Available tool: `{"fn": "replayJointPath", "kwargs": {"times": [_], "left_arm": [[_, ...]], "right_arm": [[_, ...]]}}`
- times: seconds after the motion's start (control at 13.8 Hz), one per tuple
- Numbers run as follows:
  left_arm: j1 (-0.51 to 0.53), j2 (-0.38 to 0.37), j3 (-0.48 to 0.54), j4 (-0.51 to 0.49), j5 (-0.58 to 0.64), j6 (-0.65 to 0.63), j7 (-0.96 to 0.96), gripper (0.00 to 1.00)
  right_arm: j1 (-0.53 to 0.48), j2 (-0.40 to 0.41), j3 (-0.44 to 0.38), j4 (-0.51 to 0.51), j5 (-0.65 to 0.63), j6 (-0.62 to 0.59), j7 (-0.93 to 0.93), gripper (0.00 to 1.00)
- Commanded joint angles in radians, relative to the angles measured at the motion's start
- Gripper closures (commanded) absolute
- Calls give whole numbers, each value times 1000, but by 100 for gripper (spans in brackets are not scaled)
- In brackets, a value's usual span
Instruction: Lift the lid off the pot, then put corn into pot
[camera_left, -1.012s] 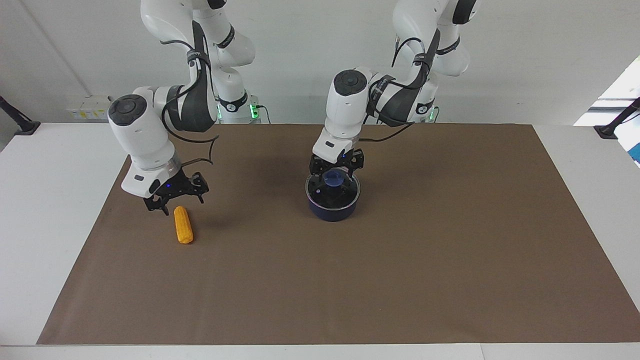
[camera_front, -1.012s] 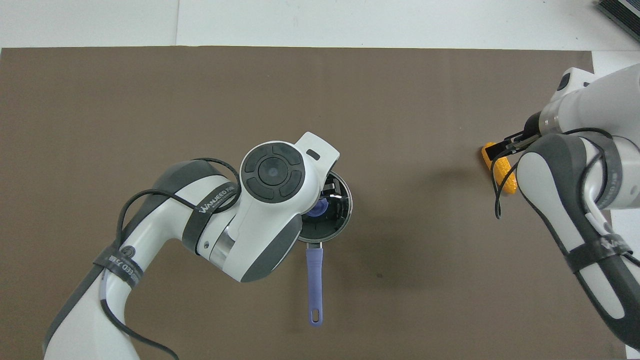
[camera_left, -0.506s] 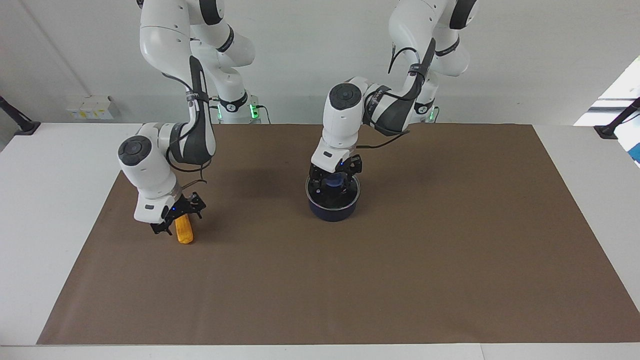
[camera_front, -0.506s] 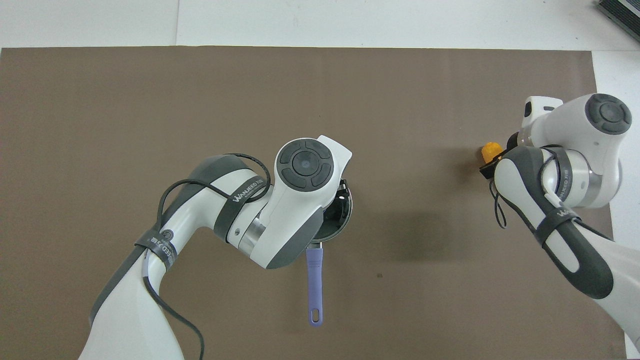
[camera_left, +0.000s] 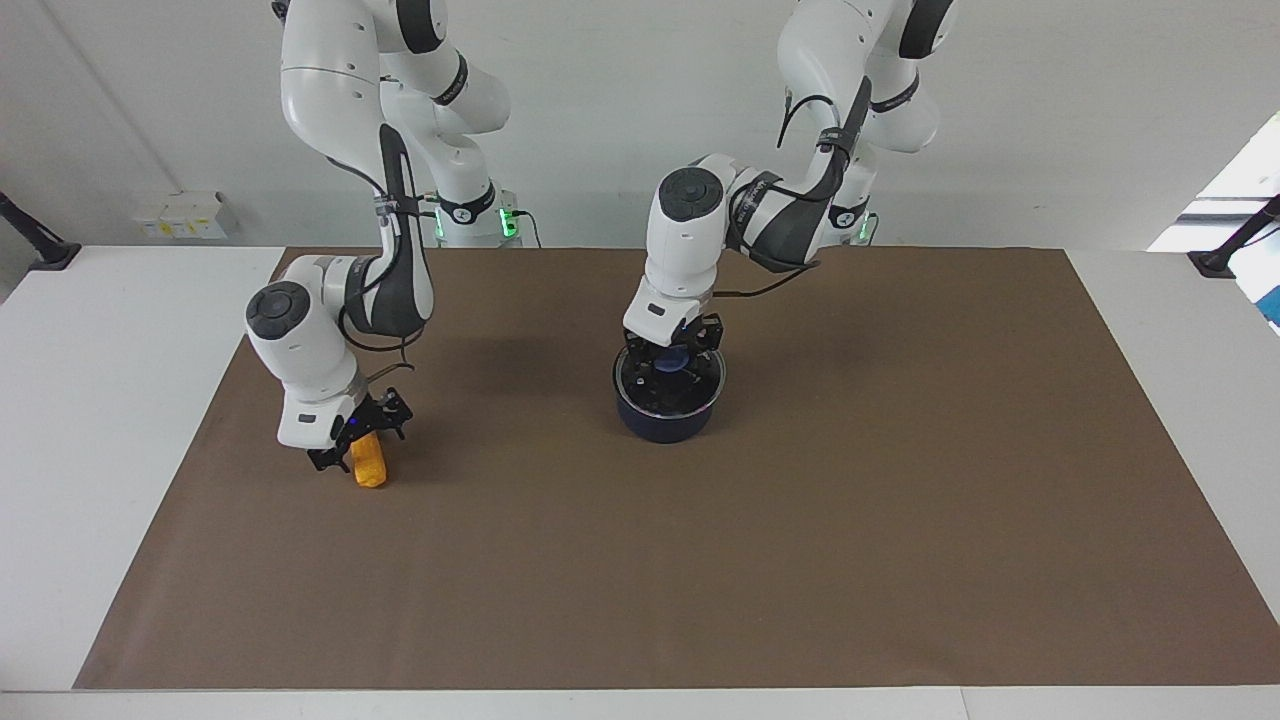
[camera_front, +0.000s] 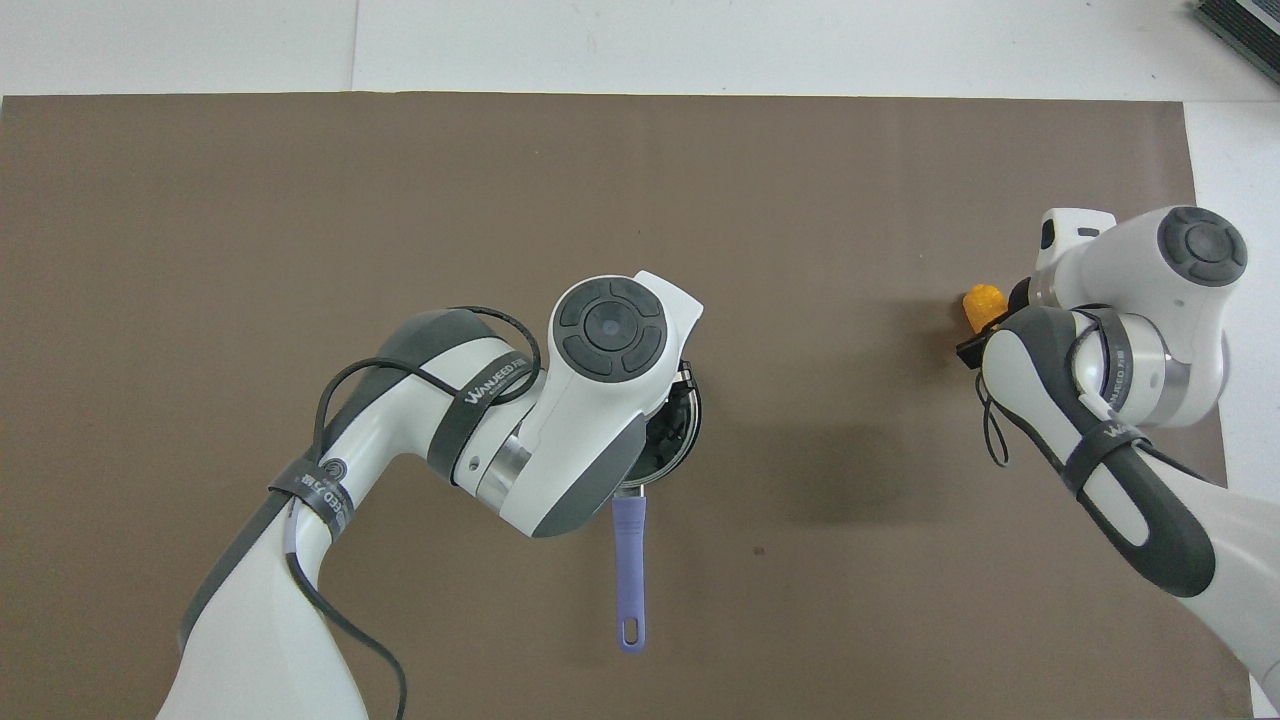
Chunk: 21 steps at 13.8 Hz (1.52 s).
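The dark blue pot stands mid-table on the mat, and its long blue handle points toward the robots. The glass lid lies on the pot or just above it; I cannot tell which. My left gripper is down on the lid's blue knob and shut on it. In the overhead view the left wrist hides the knob and most of the lid. The yellow corn lies on the mat toward the right arm's end, and it also shows in the overhead view. My right gripper is down over the corn's robot-side half.
A brown mat covers most of the white table. The corn lies close to the mat's edge at the right arm's end. Nothing else stands on the mat.
Both arms came down. The right gripper dropped from beside the corn's near end onto it. The left gripper sank around the lid's knob, and the lid's rim now looks very slightly higher.
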Motion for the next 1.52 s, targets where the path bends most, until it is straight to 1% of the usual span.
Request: {"fn": "replayJointPath", "kwargs": {"times": [0.0, 0.07, 0.22, 0.36, 0.51, 0.65, 0.8, 0.94, 1.08, 1.16, 1.45], "left_arm": [[-11, -3, 15, 24, -5, -16, -12, 100], [-6, -8, 15, 25, -2, -16, -10, 100], [1, -17, 20, 44, 7, -25, -4, 100], [11, -22, 28, 47, 14, -27, 5, 100], [30, -32, 28, 47, 38, -29, 62, 100], [79, -46, 28, 45, 43, -42, 160, 100], [135, -58, 28, 35, 41, -47, 279, 100], [196, -58, 28, 24, 40, -56, 391, 100], [262, -58, 28, 18, 37, -58, 506, 100], [279, -60, 28, 10, 35, -59, 552, 100], [383, -75, 28, -36, 30, -44, 733, 100]], "right_arm": [[-14, 0, 6, -11, 8, 23, -23, 82], [-14, 2, 6, -6, 8, 15, -22, 100], [-12, -3, 8, 10, 13, 4, -8, 100], [-12, -24, 8, 32, 14, -35, 10, 100], [-11, -69, 9, 59, 14, -109, 59, 100], [0, -147, 19, 76, 14, -199, 156, 100], [2, -207, 51, 125, 13, -335, 297, 100], [3, -254, 91, 158, 10, -422, 429, 100], [58, -290, 106, 182, -7, -491, 571, 100], [93, -291, 106, 191, -9, -512, 642, 100], [251, -290, 112, 199, 2, -505, 920, 100]]}}
